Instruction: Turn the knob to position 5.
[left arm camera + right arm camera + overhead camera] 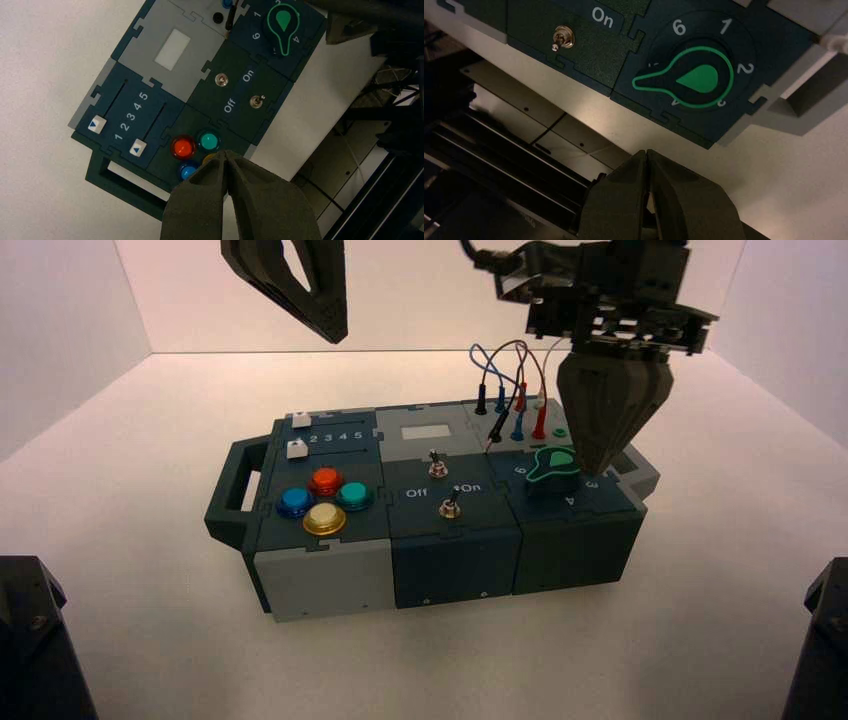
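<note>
In the right wrist view we see the knob [696, 80] covering most of the numerals beside 6 and 2; its pointer tip hides the numeral where position 5 [653, 65] should be. From above, the right gripper [601, 462] blocks the box [330, 585] at its right rear corner, and the left gripper [335, 330] is cut off by the top edge.
</note>
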Action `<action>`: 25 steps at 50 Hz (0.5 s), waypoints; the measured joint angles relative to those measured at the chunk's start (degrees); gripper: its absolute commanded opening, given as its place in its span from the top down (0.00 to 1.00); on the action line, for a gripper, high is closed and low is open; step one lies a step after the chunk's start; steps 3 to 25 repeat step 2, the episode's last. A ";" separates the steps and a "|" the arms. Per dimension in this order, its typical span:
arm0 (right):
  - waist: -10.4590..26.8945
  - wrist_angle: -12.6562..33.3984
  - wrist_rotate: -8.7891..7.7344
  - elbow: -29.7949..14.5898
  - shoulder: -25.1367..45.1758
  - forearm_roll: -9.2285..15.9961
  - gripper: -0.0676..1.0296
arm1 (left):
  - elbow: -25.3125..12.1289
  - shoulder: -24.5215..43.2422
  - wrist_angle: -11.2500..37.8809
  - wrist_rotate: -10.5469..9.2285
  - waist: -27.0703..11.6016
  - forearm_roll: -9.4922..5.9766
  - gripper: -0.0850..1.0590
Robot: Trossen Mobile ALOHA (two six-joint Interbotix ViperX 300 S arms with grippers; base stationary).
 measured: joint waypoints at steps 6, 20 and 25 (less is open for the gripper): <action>0.00 -0.26 0.00 0.35 -0.62 0.09 0.96 | 0.00 -0.09 0.00 0.00 0.09 0.00 0.95; 0.00 -0.26 0.00 0.35 -0.62 0.09 0.96 | 0.00 -0.09 0.00 0.00 0.09 0.00 0.95; 0.00 -0.26 0.00 0.35 -0.62 0.09 0.96 | 0.00 -0.09 0.00 0.00 0.09 0.00 0.95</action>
